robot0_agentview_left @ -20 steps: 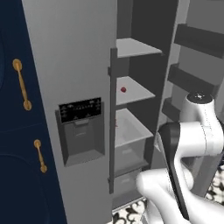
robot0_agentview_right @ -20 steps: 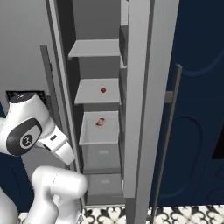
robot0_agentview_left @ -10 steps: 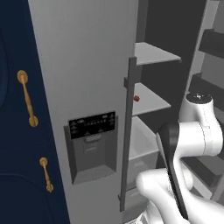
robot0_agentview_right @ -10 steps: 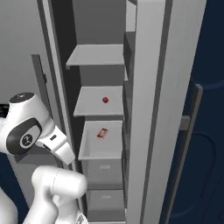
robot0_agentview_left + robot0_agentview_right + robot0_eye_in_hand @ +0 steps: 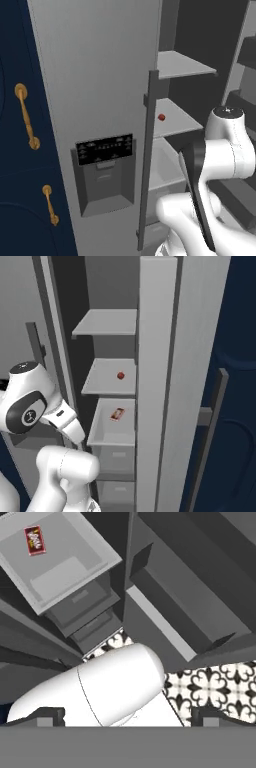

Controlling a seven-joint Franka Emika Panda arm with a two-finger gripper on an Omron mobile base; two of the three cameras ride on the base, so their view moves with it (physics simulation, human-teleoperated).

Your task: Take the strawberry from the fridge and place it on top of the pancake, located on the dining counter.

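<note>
The gripper (image 5: 128, 719) is standing wide and empty; next it needs reaching to the strawberry (image 5: 120, 375) on the fridge (image 5: 100, 75) shelf.

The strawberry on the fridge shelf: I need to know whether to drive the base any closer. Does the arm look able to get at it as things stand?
Probably yes. The fridge stands open and the strawberry lies alone on its shelf, with nothing in front of it. The gripper is open but points down toward the floor, so the arm must first swing up.

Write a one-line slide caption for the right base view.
Open fridge: the strawberry sits on the middle shelf above a tray holding a red-and-white packet, robot arm folded at lower left.
</note>
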